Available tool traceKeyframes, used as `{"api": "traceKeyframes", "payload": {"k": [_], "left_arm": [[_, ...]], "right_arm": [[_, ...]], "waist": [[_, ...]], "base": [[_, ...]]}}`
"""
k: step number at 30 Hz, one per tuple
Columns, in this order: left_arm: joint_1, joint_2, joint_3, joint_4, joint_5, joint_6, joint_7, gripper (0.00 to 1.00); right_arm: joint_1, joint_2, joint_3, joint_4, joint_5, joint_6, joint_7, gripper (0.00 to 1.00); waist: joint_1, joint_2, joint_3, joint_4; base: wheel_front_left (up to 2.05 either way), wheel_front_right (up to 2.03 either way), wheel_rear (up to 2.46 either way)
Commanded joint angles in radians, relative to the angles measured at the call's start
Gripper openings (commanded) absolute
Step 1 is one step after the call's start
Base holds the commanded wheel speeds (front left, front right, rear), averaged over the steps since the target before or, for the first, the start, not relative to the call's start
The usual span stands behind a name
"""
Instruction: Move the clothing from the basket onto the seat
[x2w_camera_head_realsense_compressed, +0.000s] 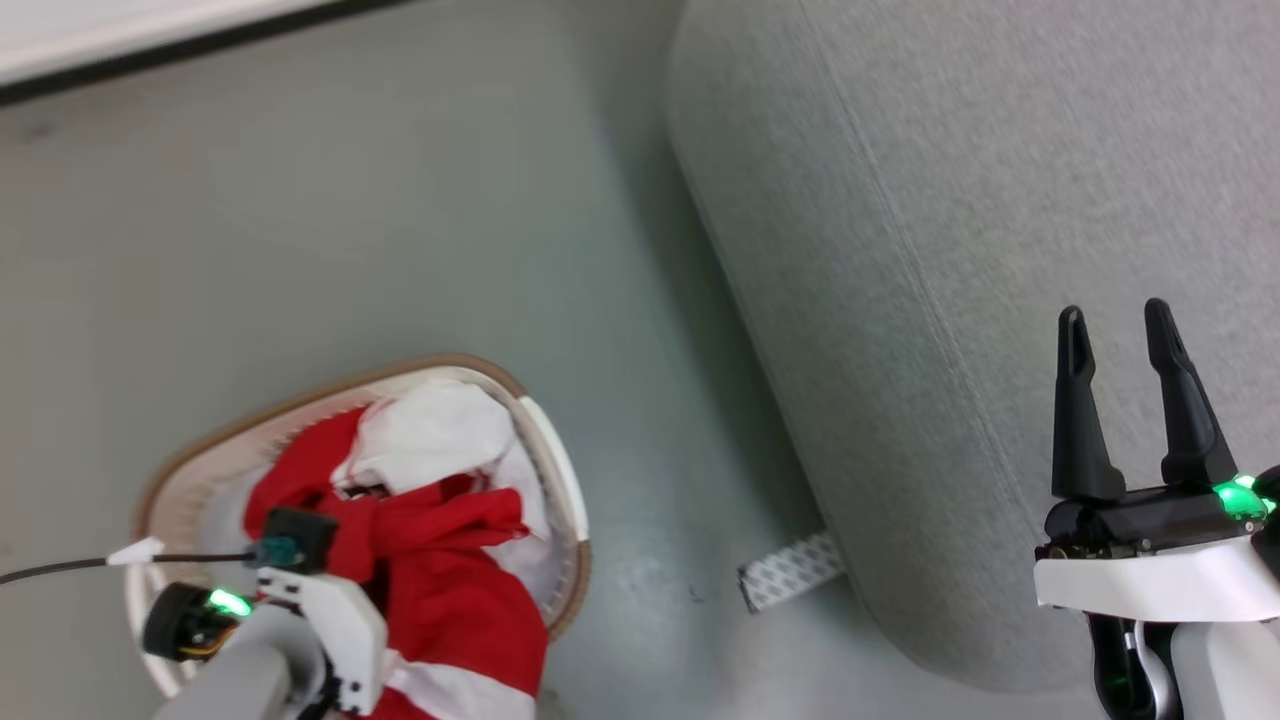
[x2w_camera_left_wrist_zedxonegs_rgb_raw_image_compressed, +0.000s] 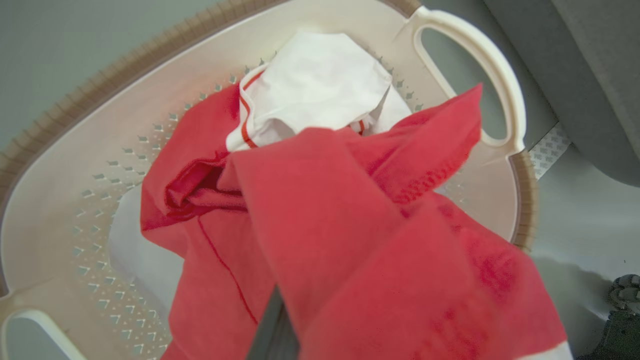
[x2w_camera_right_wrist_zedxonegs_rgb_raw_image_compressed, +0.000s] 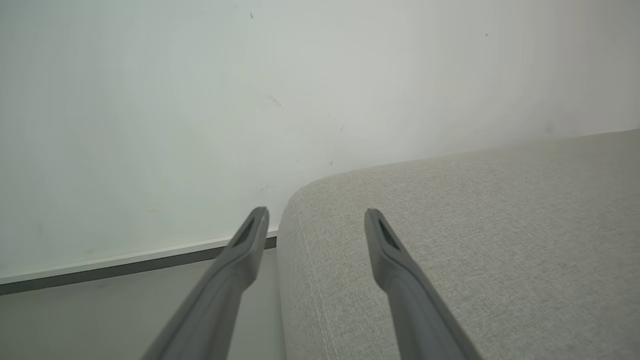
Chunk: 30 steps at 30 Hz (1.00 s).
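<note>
Head and wrist views, from largest item to smallest.

(a) The large light grey fabric-upholstered seat (x2w_camera_head_realsense_compressed: 950, 250), with rounded edges and a stitched seam, takes up the right of my head view. It stands on the pale grey-green floor (x2w_camera_head_realsense_compressed: 350, 200).

(b) The cream-white perforated plastic basket (x2w_camera_head_realsense_compressed: 330, 385) with a brown rim sits on the floor to my left, well apart from the seat.

(c) The bright red soft garment with white bands, the clothing (x2w_camera_head_realsense_compressed: 450, 600), is in the basket. It is heaped over a red-trimmed pale white cloth (x2w_camera_head_realsense_compressed: 430, 430) and bunches into a tight knot of folds at my left arm's wrist.

(d) My left gripper (x2w_camera_left_wrist_zedxonegs_rgb_raw_image_compressed: 274, 325) is clenched in the red fabric. One dark finger shows between the folds in the left wrist view, and the cloth drapes over it close to the lens.

(e) My right gripper (x2w_camera_head_realsense_compressed: 1115, 330) hangs over the seat's near corner. Its two long dark fingers are spread apart and grasp nothing.

(f) A short white patterned strip (x2w_camera_head_realsense_compressed: 790, 572) lies on the floor, touching the seat's base.
</note>
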Motion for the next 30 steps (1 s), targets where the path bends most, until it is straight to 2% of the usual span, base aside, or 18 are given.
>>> {"api": "traceKeyframes", "payload": {"k": [1,9,15,30], "left_arm": [[-0.001,-0.014,0.0,-0.012,-0.017,0.002,-0.02,0.0],[0.038,-0.087,0.002,-0.084,-0.053,0.002,-0.041,0.0],[0.094,-0.11,0.061,-0.195,-0.048,0.002,-0.041,0.0],[0.2,-0.145,0.2,-0.441,-0.001,0.002,-0.041,0.0]], "right_arm": [[0.012,-0.003,-0.004,0.013,-0.019,-0.002,0.0,1.0],[0.045,-0.004,-0.021,0.071,-0.093,-0.002,0.0,1.0],[0.073,-0.003,-0.01,0.114,-0.116,-0.002,0.0,1.0],[0.166,-0.004,0.014,0.192,-0.119,-0.002,0.0,1.0]], "waist": [[0.0,0.0,-0.066,0.064],[0.0,0.0,-0.215,0.187],[0.0,0.0,-0.318,0.253],[0.0,0.0,-0.509,0.349]], "base": [[0.0,0.0,0.0],[0.0,0.0,0.0],[0.0,0.0,0.0],[0.0,0.0,0.0]]}}
